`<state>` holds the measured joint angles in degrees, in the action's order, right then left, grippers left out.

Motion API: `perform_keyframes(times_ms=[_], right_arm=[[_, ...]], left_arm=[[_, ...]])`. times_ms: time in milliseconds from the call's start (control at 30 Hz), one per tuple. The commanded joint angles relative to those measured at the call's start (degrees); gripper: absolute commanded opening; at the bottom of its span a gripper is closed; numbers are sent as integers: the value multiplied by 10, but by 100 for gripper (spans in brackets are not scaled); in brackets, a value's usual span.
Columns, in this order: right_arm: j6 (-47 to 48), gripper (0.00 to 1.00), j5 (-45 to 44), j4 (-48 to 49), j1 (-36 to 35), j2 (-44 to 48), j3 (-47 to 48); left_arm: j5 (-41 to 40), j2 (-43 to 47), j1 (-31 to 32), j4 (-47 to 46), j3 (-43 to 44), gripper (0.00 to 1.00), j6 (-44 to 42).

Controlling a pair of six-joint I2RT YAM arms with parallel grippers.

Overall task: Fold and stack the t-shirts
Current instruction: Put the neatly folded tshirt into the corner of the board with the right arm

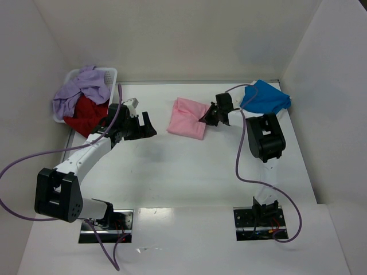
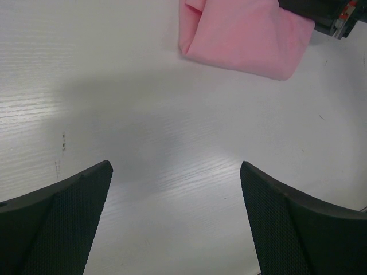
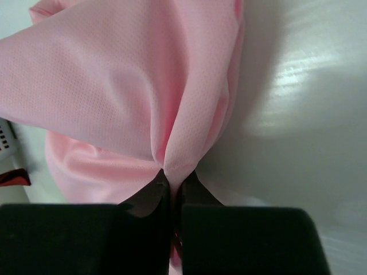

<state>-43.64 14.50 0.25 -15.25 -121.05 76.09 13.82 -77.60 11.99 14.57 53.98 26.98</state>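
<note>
Cloth is what we are handling, and the soft light pink t-shirt (image 1: pixel 188 118), folded into a rough rectangular pad, lies near the middle of the white table (image 1: pixel 189 172). Our right gripper (image 3: pixel 172 179) has its jaws closed on a pinch of that shirt's edge, on the side facing the right arm. The thin knit puckers into a ridge that runs up from the fingertips, and we cannot tell how many layers are caught. Our left gripper (image 2: pixel 175 169) hangs over bare table just left of the pink pad, jaws spread wide and holding nothing. The bright blue t-shirt (image 1: pixel 265 97) lies folded in a roughly flat pad at the far right of the table, near the pink one but apart from it. The lavender t-shirt (image 1: pixel 86 83) and the red t-shirt (image 1: pixel 86 117) lie bundled in the white perforated plastic basket (image 1: pixel 112 73) at the far left corner. We judge the pink fabric light, limp and a little slippery, so its layers will likely slide apart and droop if lifted from one point. A hold through every layer at a folded corner, with the second gripper on the opposite corner, should keep it flat.
</note>
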Motion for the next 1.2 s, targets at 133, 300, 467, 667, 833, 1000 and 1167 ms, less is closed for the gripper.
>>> perform_keyframes(times_ms=[133, 300, 467, 667, 833, 1000, 1167], right_arm=[[51, 0, -82, -85, -7, -39, 76], [82, 0, -122, -109, -7, -1, 120], [120, 0, -135, -164, 25, -1, 197], [166, 0, -141, -203, 58, -1, 287], [213, 0, -154, -268, 92, -35, 403], [245, 0, -167, -319, 115, -67, 496], [262, 0, -175, -328, 153, -62, 497]], left_arm=[[9, 3, -1, -2, 2, 100, -11], [9, 14, -1, -2, 2, 100, -11], [9, 19, -1, -2, 2, 100, -11], [9, 19, -1, -2, 2, 100, -11], [9, 19, -1, -2, 2, 100, -11], [9, 9, -1, -2, 2, 100, -16], [9, -3, -7, -2, 2, 100, -16]])
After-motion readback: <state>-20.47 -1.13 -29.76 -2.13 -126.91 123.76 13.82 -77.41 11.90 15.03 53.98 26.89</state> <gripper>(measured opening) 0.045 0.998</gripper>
